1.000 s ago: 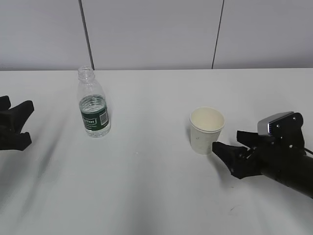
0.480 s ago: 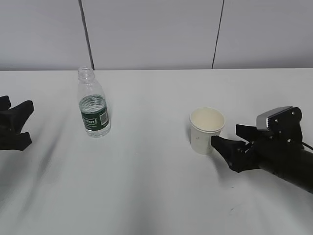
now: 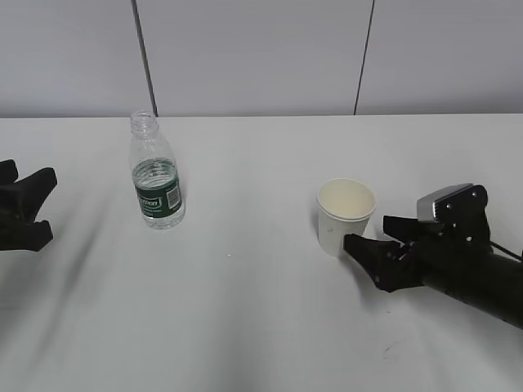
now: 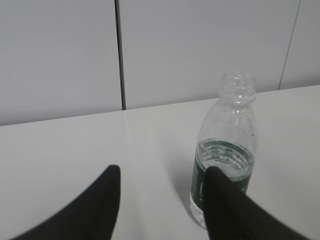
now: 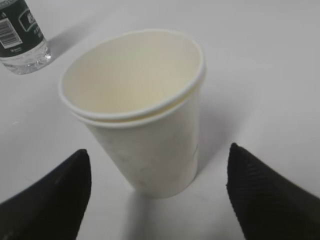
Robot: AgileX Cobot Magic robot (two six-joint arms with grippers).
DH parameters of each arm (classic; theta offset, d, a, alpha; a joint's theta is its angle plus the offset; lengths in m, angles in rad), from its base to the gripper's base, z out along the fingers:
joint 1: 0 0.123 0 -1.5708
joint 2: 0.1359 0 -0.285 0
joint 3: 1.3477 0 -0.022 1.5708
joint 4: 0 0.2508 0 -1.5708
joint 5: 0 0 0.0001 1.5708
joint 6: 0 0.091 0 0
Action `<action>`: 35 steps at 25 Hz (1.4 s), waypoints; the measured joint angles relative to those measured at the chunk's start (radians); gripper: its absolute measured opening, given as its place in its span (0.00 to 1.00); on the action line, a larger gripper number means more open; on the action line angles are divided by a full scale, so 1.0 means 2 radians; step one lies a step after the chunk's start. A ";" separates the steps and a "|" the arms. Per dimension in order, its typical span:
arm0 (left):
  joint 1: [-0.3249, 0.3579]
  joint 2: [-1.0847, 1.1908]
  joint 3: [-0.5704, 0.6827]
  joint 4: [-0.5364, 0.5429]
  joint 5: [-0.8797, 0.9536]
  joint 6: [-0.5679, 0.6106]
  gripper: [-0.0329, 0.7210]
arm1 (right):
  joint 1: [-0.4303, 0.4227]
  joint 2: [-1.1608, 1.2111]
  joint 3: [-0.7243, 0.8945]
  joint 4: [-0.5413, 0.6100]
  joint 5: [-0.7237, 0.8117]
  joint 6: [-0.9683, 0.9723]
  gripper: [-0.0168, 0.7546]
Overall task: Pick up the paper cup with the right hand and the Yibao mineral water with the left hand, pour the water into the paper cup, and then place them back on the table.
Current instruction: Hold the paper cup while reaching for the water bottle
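The paper cup point(image 3: 346, 217) is a small off-white tapered cone with a rolled rim and a matte cream inside; in the right wrist view a second rim line just under the top point(image 5: 135, 75) suggests two nested cups. It stands upright on the smooth white surface point(image 3: 245, 310). The Yibao mineral water point(image 3: 156, 171) is a clear ribbed plastic bottle with a dark green label and a threaded, capless neck, upright well to the cup's left. The right end effector point(image 3: 369, 244) is released, its textured black fingers point(image 5: 45, 200) spread either side of the cup without touching it. Compared with a second ago it has slid closer to the cup. The left end effector point(image 3: 37, 204) is also released, unmoved, apart from the bottle.
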 joint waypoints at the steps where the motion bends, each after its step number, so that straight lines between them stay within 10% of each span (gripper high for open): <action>1: 0.000 0.000 0.000 0.000 0.000 0.000 0.50 | 0.000 0.005 -0.004 -0.001 0.000 0.002 0.88; 35: 0.000 0.000 0.000 0.000 0.000 0.000 0.50 | 0.039 0.089 -0.133 -0.002 0.000 0.031 0.87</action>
